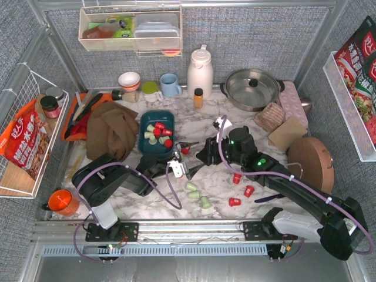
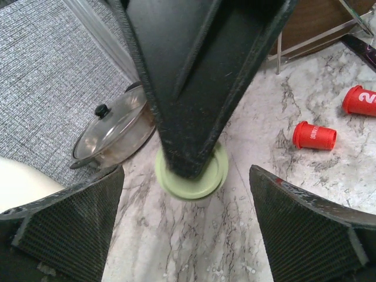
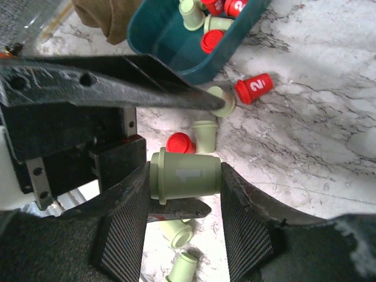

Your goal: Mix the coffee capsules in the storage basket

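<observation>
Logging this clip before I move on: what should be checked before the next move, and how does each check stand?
1. Grip on the pale green plastic coffee capsule: ok, it is clamped sideways in the right gripper.
2. Left gripper open: ok, its fingers are spread wide.
3. Clearance between the arms: looks not ok, one of the left gripper's fingers crosses just ahead of the held capsule.
4. Room in the dark teal plastic storage basket: ok, bare floor shows between its contents.
5. All capsules in the basket: not ok, red capsules and green capsules lie loose on the marble table.
</observation>
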